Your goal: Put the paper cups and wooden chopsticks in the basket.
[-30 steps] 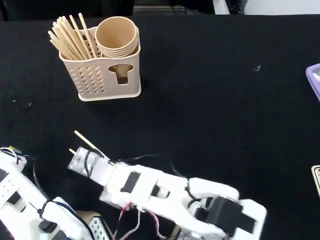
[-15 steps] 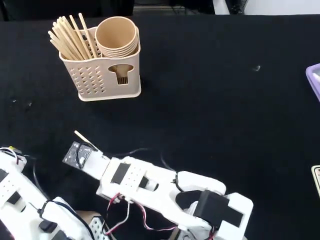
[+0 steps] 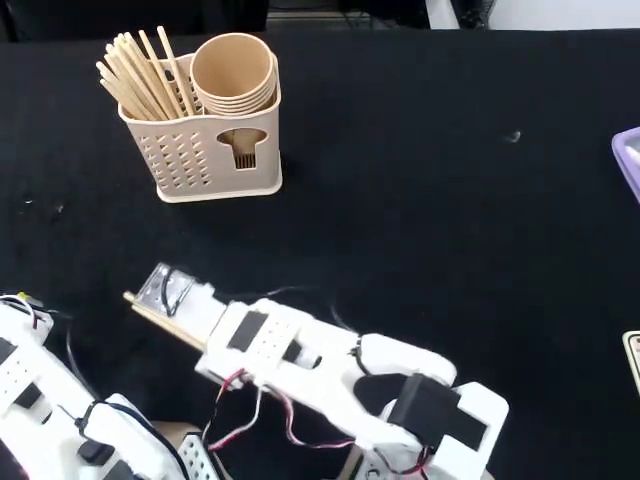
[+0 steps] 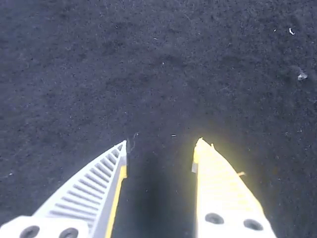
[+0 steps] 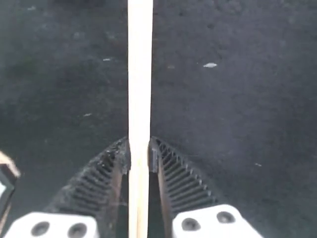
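Teeth of the right claw [image 5: 139,144] pinch a pair of wooden chopsticks [image 5: 139,74], which run straight out past the tips; in the high view this pair sits lower left. The left claw [image 4: 161,144] stands apart, holding nothing, over the black counter [image 4: 148,59]. The basket [image 3: 205,150], upper left, holds stacked paper cups [image 3: 233,70] and a bundle of chopsticks [image 3: 140,75].

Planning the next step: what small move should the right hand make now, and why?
Probably raise the right hand: it grips two chopsticks low over the black table, and the basket stands farther back, so the sticks likely need height first.
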